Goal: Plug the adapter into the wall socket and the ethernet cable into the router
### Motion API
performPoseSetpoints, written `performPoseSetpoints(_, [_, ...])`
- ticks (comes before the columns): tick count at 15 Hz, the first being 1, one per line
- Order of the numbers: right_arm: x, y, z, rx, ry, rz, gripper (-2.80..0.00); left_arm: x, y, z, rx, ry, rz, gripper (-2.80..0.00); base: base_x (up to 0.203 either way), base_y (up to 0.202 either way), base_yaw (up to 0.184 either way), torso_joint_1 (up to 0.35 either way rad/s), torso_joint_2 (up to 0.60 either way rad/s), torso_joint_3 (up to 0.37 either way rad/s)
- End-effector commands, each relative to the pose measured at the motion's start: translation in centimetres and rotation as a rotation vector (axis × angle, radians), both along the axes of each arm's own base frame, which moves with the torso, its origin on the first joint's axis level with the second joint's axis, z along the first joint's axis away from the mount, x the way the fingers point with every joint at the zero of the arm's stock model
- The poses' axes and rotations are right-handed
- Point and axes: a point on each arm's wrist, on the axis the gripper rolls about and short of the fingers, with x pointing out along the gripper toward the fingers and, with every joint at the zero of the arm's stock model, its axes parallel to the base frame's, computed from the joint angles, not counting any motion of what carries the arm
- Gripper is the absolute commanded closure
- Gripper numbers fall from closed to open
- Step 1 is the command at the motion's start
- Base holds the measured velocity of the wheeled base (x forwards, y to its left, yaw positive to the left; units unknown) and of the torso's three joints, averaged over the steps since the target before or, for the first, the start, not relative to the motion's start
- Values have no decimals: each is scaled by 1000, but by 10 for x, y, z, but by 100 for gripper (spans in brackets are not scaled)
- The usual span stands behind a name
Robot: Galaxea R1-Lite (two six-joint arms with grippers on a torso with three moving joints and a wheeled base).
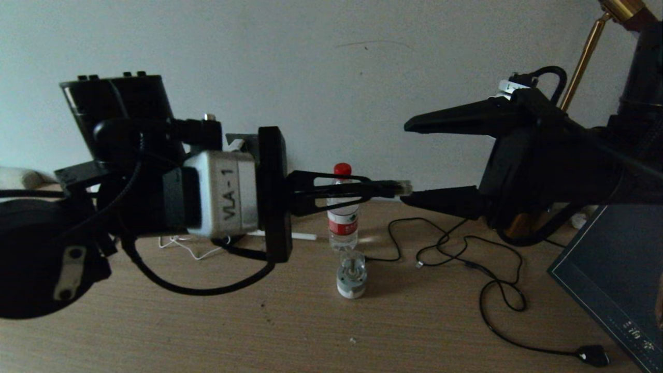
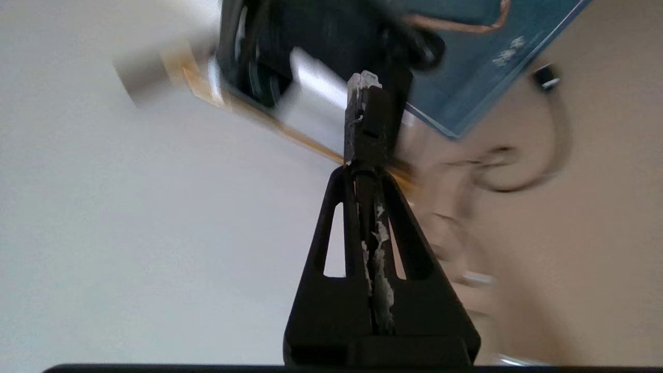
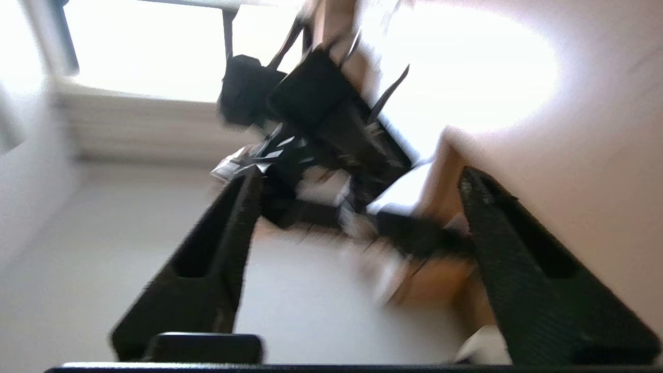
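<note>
My left gripper (image 1: 384, 188) reaches to the right above the wooden table (image 1: 290, 331), shut on the ethernet cable's plug (image 1: 403, 185). In the left wrist view the plug (image 2: 364, 111) sticks out past the closed gripper (image 2: 363, 168), clear tip forward. My right gripper (image 1: 410, 161) faces it with its fingers wide open; the lower fingertip (image 1: 417, 199) sits just under the plug's tip. The right wrist view shows the open gripper (image 3: 358, 178) with the blurred left arm beyond. A thin white cord (image 1: 182, 247) lies behind the left arm. The adapter, wall socket and router body are hidden or out of view.
A water bottle (image 1: 342, 220) with a red cap stands mid-table, with a small grey cylinder (image 1: 352, 278) in front of it. A thin black lamp cord (image 1: 494, 290) loops to a black plug (image 1: 593, 355). A dark blue board (image 1: 608, 280) and a brass lamp stem (image 1: 584, 57) are at right.
</note>
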Motion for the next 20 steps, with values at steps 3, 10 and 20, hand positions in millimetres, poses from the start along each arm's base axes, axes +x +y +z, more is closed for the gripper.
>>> performPoseSetpoints(3, [-2,-5,-12,-82,-133,-131,-280,-8,19,5,-109,509,84,0,0,0,0,0,0,0])
performPoseSetpoints(10, [-6,0,-14,-90,-136,-111,-280,-21,29,16,-262,793,192,0,0,0,0,0,0,0])
performPoseSetpoints(20, [-3,18,4,5,54,22,-280,15,5,-7,-46,-170,278,0,0,0,0,0,0,0])
